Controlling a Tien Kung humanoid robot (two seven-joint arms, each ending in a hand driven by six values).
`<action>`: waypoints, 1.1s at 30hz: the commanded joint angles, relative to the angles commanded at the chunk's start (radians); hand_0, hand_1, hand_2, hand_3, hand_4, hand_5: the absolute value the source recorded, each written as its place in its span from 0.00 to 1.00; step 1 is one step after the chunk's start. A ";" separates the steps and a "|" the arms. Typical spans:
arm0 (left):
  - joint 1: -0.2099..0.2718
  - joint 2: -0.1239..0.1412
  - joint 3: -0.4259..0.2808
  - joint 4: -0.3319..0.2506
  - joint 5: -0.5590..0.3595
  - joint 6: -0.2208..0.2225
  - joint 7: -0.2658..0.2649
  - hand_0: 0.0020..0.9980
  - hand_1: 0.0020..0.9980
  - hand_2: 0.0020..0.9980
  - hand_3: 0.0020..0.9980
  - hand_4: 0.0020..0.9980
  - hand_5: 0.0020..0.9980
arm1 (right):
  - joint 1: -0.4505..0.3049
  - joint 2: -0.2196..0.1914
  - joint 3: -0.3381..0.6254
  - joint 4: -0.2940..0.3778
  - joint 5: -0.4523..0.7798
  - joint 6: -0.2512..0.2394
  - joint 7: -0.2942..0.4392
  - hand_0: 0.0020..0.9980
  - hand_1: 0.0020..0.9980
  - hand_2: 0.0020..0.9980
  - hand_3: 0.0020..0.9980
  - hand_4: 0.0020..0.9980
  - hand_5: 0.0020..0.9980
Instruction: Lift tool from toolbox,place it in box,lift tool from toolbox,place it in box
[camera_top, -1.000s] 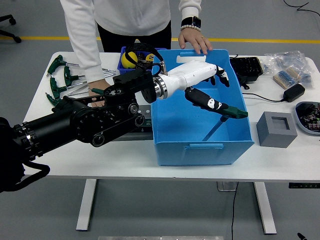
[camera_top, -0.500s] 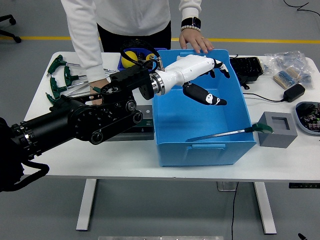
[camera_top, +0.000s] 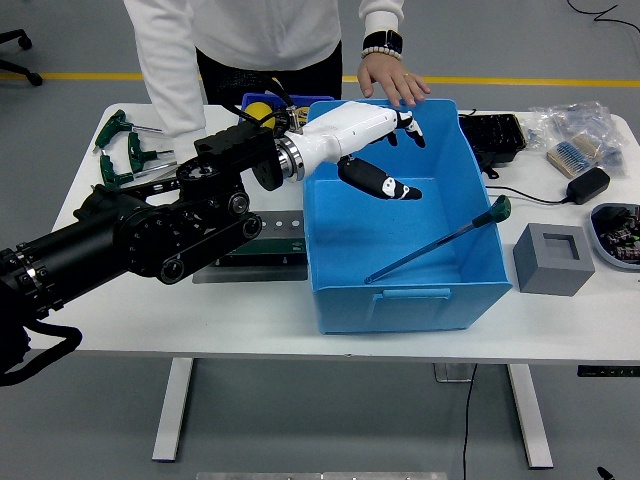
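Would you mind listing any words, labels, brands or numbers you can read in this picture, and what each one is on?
None can be read.
Blue box: no print shows on its walls.
Toolbox: any marks are too small to read.
Bags at the far right: any labels are too blurred to read.
Person's watch: its face is too small to read.
Left hand, open over the box: black and white patches, no lettering.
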 joint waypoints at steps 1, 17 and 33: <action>0.007 0.015 -0.005 -0.007 0.011 -0.003 0.000 0.57 0.63 0.74 0.71 0.94 0.62 | -0.001 0.001 -0.001 0.000 0.002 0.000 0.000 0.72 0.70 0.78 0.71 0.95 0.82; 0.124 0.282 -0.167 -0.175 0.155 -0.020 -0.046 0.56 0.55 0.62 0.62 0.94 0.68 | -0.022 0.015 0.013 -0.004 -0.002 -0.001 -0.006 0.72 0.71 0.78 0.71 0.94 0.82; 0.125 0.318 -0.095 -0.138 0.183 -0.097 -0.035 0.72 0.64 0.69 0.55 0.90 0.62 | -0.026 0.020 0.040 -0.006 -0.031 -0.002 -0.019 0.72 0.71 0.78 0.71 0.94 0.82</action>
